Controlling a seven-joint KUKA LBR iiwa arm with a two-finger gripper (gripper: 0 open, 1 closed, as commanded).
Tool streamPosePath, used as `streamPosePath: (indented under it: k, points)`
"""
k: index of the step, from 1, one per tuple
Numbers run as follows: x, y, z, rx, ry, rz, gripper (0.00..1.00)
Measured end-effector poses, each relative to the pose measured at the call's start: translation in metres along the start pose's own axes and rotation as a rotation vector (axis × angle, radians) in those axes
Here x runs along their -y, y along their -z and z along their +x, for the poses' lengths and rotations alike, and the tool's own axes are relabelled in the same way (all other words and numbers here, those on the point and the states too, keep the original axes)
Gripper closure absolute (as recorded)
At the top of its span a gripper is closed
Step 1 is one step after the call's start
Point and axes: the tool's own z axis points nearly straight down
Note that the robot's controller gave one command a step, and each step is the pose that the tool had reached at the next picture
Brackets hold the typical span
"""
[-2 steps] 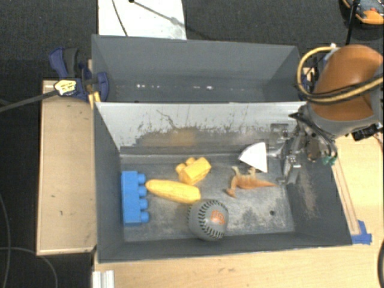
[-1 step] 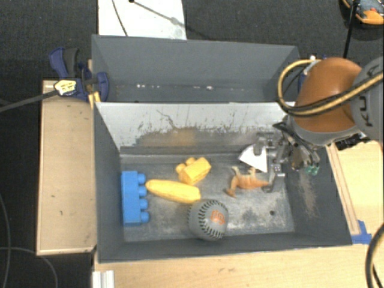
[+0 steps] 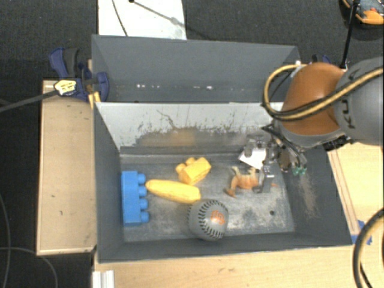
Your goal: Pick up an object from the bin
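Small orange plastic figure [image 3: 242,182], irregular and animal-like in outline, lies on the floor of the grey metal bin [image 3: 180,71], right of centre in the frame and just below the back wall's foot. The two-finger gripper [image 3: 264,171] is low inside the bin at the figure's right side, just beside it and perhaps touching it. Whether the tool is wide, narrow or closed on anything I cannot tell, because the metal parts merge with the wrist above them. By my reading the step in hand is the approach and descent onto this figure, and the grasp is not yet confirmed. The next move calls for centring the tool over the small, uneven body, closing on it and then lifting straight up, clear of the right wall. Well apart to the left lie a yellow plastic banana [image 3: 173,191], a yellow blocky toy [image 3: 193,169] above it, and a blue studded building brick [image 3: 133,197] at the left wall. A grey ball with dark stitched seams and an orange mark [image 3: 208,219] sits at lower centre. No brand, label or legible writing shows on any of these.
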Motion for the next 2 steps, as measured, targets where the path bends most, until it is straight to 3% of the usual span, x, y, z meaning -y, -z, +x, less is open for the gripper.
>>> streamPosePath:
  k: [1, 2]
  points:
    - [-0.001, -0.037, 0.002, 0.001, -0.009, 0.0, 0.0]
    - [0.008, -0.054, 0.016, -0.002, -0.154, -0.001, 0.0]
